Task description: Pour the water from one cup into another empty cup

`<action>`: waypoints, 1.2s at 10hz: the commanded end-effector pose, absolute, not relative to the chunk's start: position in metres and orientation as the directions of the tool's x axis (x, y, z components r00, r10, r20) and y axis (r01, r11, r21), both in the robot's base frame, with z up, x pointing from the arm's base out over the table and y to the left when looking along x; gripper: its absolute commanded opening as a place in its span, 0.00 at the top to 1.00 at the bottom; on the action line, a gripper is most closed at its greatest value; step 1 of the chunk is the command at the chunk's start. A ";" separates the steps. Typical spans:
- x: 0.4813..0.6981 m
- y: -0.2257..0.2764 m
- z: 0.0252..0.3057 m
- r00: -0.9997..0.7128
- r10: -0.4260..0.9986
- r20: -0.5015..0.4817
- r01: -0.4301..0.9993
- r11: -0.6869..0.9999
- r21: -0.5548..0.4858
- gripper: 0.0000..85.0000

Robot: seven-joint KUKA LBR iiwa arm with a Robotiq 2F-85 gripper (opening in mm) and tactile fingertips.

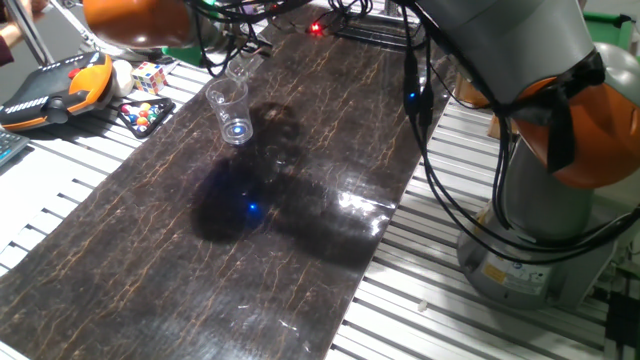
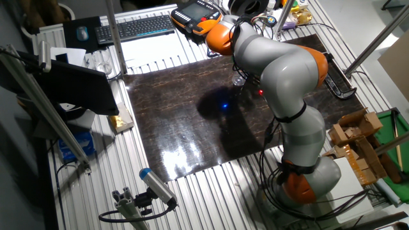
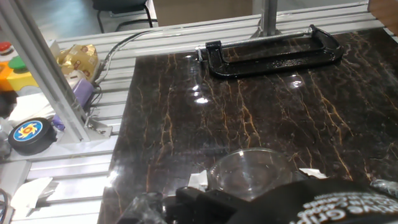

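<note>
Over the dark desk [image 1: 300,270], glass tilted at the tall cup.

Tall clear cup [image 1: 230,110] stands upright at about 11 o'clock on the slab in one fixed view. Short glass [image 1: 240,66] hangs tipped just above its rim, at 12 o'clock from it, long axis leaning; the hand view shows the glass [image 3: 252,174] against the pincer [image 3: 249,205], apparently clenched on it. Water level unreadable. Partial white lettering on the pincer reads "Grip"; the rest is cut off.

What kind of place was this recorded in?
Probably a robotics lab bench: a slotted aluminium table with a dark marble-look slab with a black clamp lying on it, a keyboard and a teach pendant at the side.
</note>
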State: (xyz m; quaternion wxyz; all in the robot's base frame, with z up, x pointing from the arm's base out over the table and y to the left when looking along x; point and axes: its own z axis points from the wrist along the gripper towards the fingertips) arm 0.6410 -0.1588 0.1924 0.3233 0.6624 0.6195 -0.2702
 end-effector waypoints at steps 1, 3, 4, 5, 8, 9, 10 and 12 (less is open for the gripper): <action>0.640 -0.158 0.195 0.088 0.637 -0.766 0.995 -0.026 0.092 0.99; 0.640 -0.154 0.200 0.100 0.617 -0.780 0.994 -0.035 0.099 0.99; 0.641 -0.153 0.201 0.105 0.609 -0.786 0.994 -0.036 0.104 0.99; 0.642 -0.152 0.203 0.108 0.597 -0.795 0.993 -0.034 0.109 0.99; 0.643 -0.150 0.207 0.111 0.571 -0.814 0.993 -0.022 0.120 0.99; 0.642 -0.149 0.208 0.111 0.561 -0.820 0.992 -0.016 0.123 0.99; 0.642 -0.149 0.209 0.111 0.558 -0.823 0.992 -0.013 0.124 0.99; 0.642 -0.149 0.211 0.106 0.550 -0.828 0.992 -0.006 0.123 0.99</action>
